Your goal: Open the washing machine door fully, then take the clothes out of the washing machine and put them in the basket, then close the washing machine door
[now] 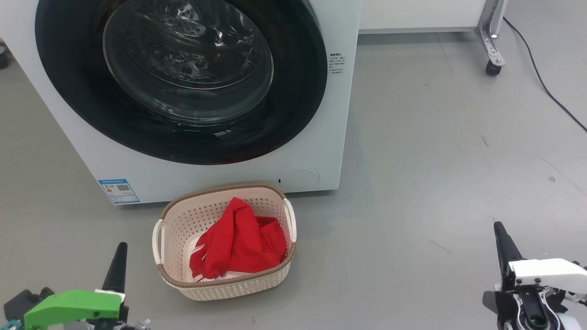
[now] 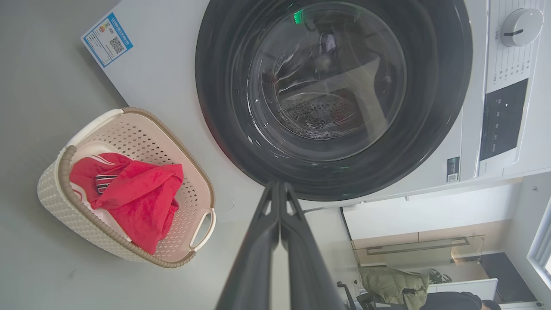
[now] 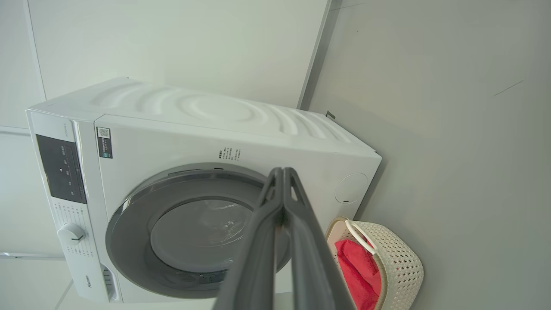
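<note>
Although the washing machine door (image 1: 183, 78) lay flush against the white front of the washing machine (image 1: 341, 137), no view showed whether its latch had caught. If it had not, the door might swing out and leave the last step unfinished. A second risk sat lower down. The basket (image 1: 220, 189) looked light and stood on the floor just before the machine, so a careless sweep of either arm could tip it. The clothes (image 1: 243, 243), red with some white beneath, were heaped inside it and rose highest at the back. One fold lay against the rim on the robot's right, and a knock might spill it over.

The left gripper (image 1: 121, 250) hung low at the robot's left, near the basket but clear of it. Its two fingers were pressed together and held nothing. The right gripper (image 1: 500, 229) was likewise pinched shut and empty, well apart from the basket across bare floor. Both pointed toward the machine, and neither touched the door. The work appeared complete.
</note>
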Motion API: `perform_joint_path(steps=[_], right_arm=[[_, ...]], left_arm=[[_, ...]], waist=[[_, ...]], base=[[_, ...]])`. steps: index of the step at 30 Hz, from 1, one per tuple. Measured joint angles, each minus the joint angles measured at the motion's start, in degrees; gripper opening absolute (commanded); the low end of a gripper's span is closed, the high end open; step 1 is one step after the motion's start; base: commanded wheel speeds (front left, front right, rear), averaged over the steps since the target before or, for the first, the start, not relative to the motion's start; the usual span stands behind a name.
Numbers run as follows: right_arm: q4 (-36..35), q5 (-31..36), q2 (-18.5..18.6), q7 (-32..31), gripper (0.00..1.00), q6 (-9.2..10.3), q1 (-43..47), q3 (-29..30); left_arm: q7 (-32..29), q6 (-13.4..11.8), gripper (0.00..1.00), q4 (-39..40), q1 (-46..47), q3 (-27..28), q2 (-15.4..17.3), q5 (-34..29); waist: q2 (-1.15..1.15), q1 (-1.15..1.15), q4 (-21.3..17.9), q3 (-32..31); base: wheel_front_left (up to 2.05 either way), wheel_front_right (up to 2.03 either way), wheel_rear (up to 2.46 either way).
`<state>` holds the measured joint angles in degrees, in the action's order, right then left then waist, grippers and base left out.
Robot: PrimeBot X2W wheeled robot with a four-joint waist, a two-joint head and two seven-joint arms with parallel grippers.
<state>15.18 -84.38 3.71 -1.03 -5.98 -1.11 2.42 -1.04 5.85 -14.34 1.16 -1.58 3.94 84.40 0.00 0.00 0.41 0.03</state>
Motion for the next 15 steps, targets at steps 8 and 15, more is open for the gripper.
perform_joint_path(steps=[8, 15], right_arm=[[0.2, -5.8, 0.2, -1.5, 0.00, -0.45, -1.1, 1.0], [0.3, -10.2, 0.4, -2.3, 0.00, -0.54, -2.0, 1.8]], left_arm=[[-1.5, 0.5, 0.00, -0.4, 0.7, 1.5, 0.1, 5.7], [-2.4, 1.0, 0.00, -0.7, 1.6, 2.5, 0.1, 10.3]], waist=[[0.00, 0.00, -0.2, 0.1], [0.00, 0.00, -0.4, 0.1]], base=[[0.00, 0.00, 0.00], [0.00, 0.00, 0.00]])
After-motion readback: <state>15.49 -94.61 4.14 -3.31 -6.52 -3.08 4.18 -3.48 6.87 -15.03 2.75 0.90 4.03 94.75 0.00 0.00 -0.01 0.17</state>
